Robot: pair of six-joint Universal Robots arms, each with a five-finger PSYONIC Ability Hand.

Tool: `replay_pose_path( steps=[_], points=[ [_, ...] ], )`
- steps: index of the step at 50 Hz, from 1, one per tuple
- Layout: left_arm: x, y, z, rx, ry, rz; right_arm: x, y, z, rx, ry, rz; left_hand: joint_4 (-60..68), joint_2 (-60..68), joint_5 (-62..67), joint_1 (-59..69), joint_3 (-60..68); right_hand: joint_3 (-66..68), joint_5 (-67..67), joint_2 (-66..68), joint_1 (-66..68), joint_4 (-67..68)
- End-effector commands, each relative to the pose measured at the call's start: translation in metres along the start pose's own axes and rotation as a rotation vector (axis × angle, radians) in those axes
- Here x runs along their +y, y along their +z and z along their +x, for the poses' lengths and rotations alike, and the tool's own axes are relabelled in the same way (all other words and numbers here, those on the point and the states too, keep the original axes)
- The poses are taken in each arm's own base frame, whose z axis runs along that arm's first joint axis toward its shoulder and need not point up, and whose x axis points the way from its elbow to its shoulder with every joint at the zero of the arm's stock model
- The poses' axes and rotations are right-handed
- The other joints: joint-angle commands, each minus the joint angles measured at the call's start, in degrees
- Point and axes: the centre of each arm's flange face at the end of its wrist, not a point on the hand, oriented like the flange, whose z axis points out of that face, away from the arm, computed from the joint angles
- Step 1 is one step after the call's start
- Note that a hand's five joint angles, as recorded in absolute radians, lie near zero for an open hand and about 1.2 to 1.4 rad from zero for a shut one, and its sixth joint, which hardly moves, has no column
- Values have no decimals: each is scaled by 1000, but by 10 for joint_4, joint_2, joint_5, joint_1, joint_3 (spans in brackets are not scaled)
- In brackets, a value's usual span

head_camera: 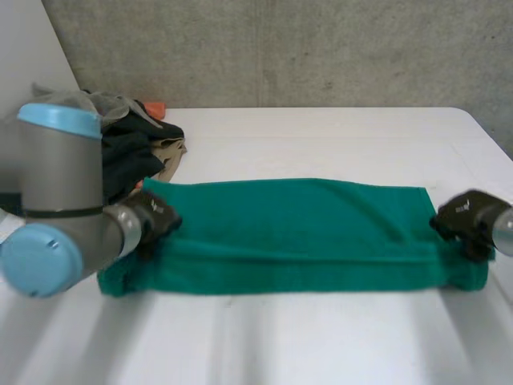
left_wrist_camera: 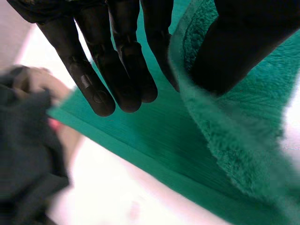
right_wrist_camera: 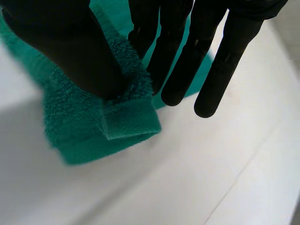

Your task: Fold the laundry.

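As left hand (left_wrist_camera: pixel 117 70) and right hand (right_wrist_camera: pixel 70 47) pinch the towel's (head_camera: pixel 296 224) left and right ends, thumb against straight fingers, a fold seems underway; next, lift both evenly.

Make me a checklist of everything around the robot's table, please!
Surface: white table, holding laundry.
Job's things: green towel, folded lengthwise, held up at both ends across the middle.
Clutter: pile of dark clothes at the far left, beside the towel's left end.
Hands: left hand pinches the towel's left end between thumb and fingers; right hand pinches its right corner.
Cables: nothing seen.
Surroundings: grey wall behind the table.
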Motion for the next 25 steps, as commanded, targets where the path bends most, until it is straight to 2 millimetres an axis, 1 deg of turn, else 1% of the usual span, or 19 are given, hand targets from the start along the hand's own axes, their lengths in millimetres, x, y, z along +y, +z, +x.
replay_pose_path(
  steps=[1, 4, 5, 8, 12, 15, 16, 17, 18, 20, 22, 25],
  points=[
    [-26, 47, -23, -136, -7, 119, -25, 35, 17, 168, 70, 190, 113, 116, 129, 141, 119, 122, 120, 128, 155, 115],
    [-31, 58, -27, -154, -9, 134, -29, 48, 21, 207, 79, 223, 113, 116, 129, 141, 119, 122, 120, 128, 155, 115],
    [-33, 65, -29, -168, -7, 143, -30, 57, 22, 233, 80, 234, 113, 116, 129, 141, 119, 122, 120, 128, 155, 115],
    [-38, 78, -34, -204, -5, 160, -32, 73, 25, 292, 79, 242, 113, 116, 129, 141, 119, 122, 120, 128, 155, 115],
    [-44, 93, -37, -241, 7, 188, -36, 88, 27, 343, 78, 255, 113, 116, 129, 141, 119, 122, 120, 128, 155, 115],
    [-45, 100, -36, -245, 17, 201, -38, 97, 25, 356, 73, 278, 113, 116, 129, 141, 119, 122, 120, 128, 155, 115],
    [-46, 104, -34, -247, 25, 203, -40, 104, 22, 366, 67, 285, -192, -189, -176, -163, -186, -278, -280, -272, -245, -285],
    [-46, 106, -33, -250, 27, 205, -40, 108, 18, 363, 63, 286, -408, -405, -392, -380, -402, -539, -541, -532, -505, -545],
    [-47, 107, -32, -250, 31, 207, -41, 111, 16, 365, 60, 287, -587, -584, -571, -559, -581, -578, -580, -572, -545, -585],
    [-50, 108, -30, -255, 43, 220, -41, 118, 15, 387, 63, 274, -587, -584, -571, -559, -581, -578, -580, -572, -545, -585],
    [-52, 107, -31, -261, 42, 224, -41, 119, 18, 405, 75, 260, -587, -584, -571, -559, -581, -578, -580, -572, -545, -585],
    [-60, 97, -41, -284, 30, 246, -42, 117, 20, 418, 108, 250, -587, -584, -571, -559, -581, -578, -580, -572, -545, -585]
  ],
)
